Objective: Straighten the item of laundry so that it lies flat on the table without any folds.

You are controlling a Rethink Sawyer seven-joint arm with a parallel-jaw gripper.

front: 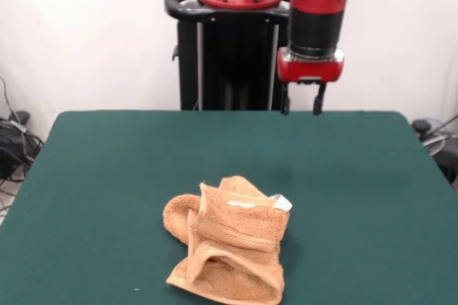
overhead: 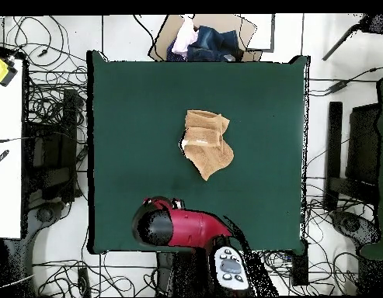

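One crumpled towel, underside hidden

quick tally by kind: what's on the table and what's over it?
Towels: 1, the orange-tan towel, crumpled in folds
Tags: 1, a white tag on the towel
Tables: 1, the green table
Grippers: 1, the gripper, open, raised above the table's far edge, apart from the towel
Total: 4
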